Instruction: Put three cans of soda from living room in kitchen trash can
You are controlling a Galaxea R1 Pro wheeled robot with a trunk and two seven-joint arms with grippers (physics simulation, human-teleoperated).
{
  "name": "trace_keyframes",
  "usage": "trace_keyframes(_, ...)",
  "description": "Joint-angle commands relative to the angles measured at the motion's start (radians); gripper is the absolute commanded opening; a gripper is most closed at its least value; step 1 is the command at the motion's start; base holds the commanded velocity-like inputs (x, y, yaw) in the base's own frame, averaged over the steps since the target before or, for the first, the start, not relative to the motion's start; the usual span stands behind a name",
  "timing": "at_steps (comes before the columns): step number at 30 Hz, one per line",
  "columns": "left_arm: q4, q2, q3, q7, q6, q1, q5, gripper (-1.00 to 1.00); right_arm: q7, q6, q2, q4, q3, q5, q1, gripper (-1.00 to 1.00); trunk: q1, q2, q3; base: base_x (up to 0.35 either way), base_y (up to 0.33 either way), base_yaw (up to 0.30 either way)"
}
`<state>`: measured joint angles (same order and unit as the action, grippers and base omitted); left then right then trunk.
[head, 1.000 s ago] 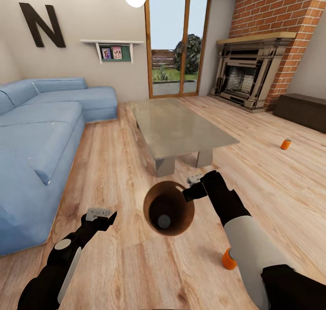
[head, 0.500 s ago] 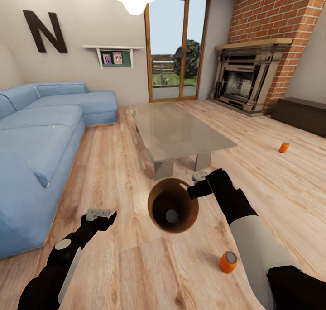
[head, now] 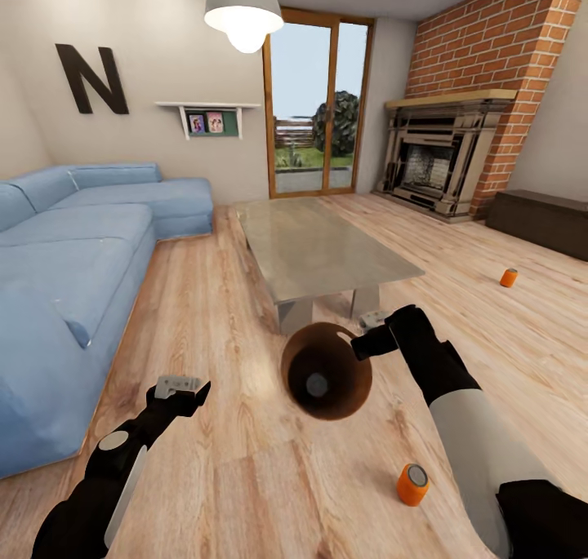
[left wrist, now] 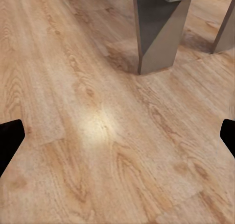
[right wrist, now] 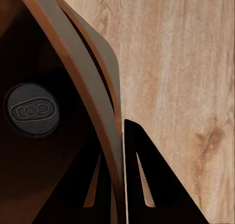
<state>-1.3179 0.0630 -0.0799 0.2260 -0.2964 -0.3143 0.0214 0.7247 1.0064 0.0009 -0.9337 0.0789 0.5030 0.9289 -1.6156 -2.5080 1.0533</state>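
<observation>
The blue fabric sofa (head: 73, 257) lines the left of the room. The left arm reaches low and forward over the light wood plank floor (head: 220, 314), its left pincer (head: 181, 386) spread apart and empty. The grey glass-topped bench (head: 314, 245) stands ahead. The right arm extends forward, and the right pincer (head: 369, 334) is clamped on the rim of the round brown trash can (head: 347, 396), held tilted above the floor, with 1 grey-ended soda can (head: 317, 387) lying inside. An orange soda can (head: 412, 484) lies on the floor near the right forearm; another orange can (head: 509, 277) sits well apart, toward the red brick fireplace (head: 445, 163).
</observation>
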Motion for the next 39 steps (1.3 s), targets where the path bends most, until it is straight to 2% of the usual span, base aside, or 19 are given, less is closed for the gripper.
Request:
trace_keyframes(1, 0.000, 0.000, 0.000, 0.000, 0.000, 0.000, 0.000, 1.00, 0.013, 0.007, -0.009, -0.001, -0.001, -0.029, -0.001, -1.00, 0.000, 0.000, 0.000, 0.000, 0.000, 0.000)
trace_keyframes(3, 0.000, 0.000, 0.000, 0.001, 0.001, 0.000, 0.000, 1.00, 0.033, 0.006, -0.033, 0.000, -0.002, -0.029, -0.003, -1.00, 0.000, 0.000, 0.000, 0.000, 0.000, 0.000)
trace_keyframes(8, 0.000, 0.000, 0.000, -0.002, 0.001, 0.000, 0.001, 1.00, 0.050, 0.006, -0.069, 0.001, -0.004, -0.029, -0.006, -1.00, 0.000, 0.000, 0.000, 0.011, -0.029, 0.000)
trace_keyframes(10, 0.000, 0.000, 0.001, -0.005, 0.000, 0.000, 0.002, 1.00, 0.053, 0.006, -0.098, 0.002, -0.006, -0.030, -0.007, -1.00, 0.000, 0.000, 0.000, 0.071, -0.183, 0.000)
trace_keyframes(11, 0.000, 0.000, 0.001, -0.005, 0.000, 0.000, 0.002, 1.00, 0.053, 0.006, -0.102, 0.002, -0.006, -0.030, -0.007, -1.00, 0.000, 0.000, 0.000, 0.086, -0.222, 0.000)
trace_keyframes(14, 0.001, -0.001, 0.001, -0.006, -0.001, 0.000, 0.003, 1.00, 0.055, 0.005, -0.115, 0.002, -0.023, -0.031, -0.012, -1.00, 0.000, 0.000, 0.000, 0.092, -0.241, 0.000)
trace_keyframes(21, 0.002, -0.001, 0.002, -0.007, -0.001, 0.000, 0.003, 1.00, 0.058, -0.013, -0.123, 0.003, -0.076, -0.031, -0.016, -1.00, 0.000, 0.000, 0.000, 0.100, -0.264, 0.000)
trace_keyframes(26, 0.019, -0.001, 0.002, -0.008, 0.000, 0.000, 0.003, 1.00, 0.059, -0.015, -0.129, 0.003, -0.083, -0.033, -0.016, -1.00, 0.000, 0.000, 0.000, 0.101, -0.273, 0.000)
trace_keyframes(30, 0.040, 0.000, 0.002, -0.008, 0.000, 0.000, 0.003, 1.00, 0.091, -0.015, -0.137, 0.003, -0.087, -0.029, -0.016, -1.00, 0.000, 0.000, 0.000, 0.098, -0.275, 0.000)
trace_keyframes(32, 0.044, 0.000, 0.002, -0.008, 0.000, 0.000, 0.003, 1.00, 0.110, -0.014, -0.152, 0.003, -0.087, -0.025, -0.016, -1.00, 0.000, 0.000, 0.000, 0.097, -0.276, 0.000)
trace_keyframes(34, 0.047, -0.001, 0.002, -0.009, 0.000, 0.000, 0.003, 1.00, 0.131, -0.012, -0.187, 0.003, -0.087, -0.022, -0.017, -1.00, 0.000, 0.000, 0.000, 0.097, -0.276, 0.000)
trace_keyframes(39, 0.049, 0.000, 0.002, -0.009, 0.001, 0.000, 0.003, 1.00, 0.142, -0.007, -0.227, 0.002, -0.086, -0.021, -0.046, -1.00, 0.000, 0.000, 0.000, 0.097, -0.276, 0.000)
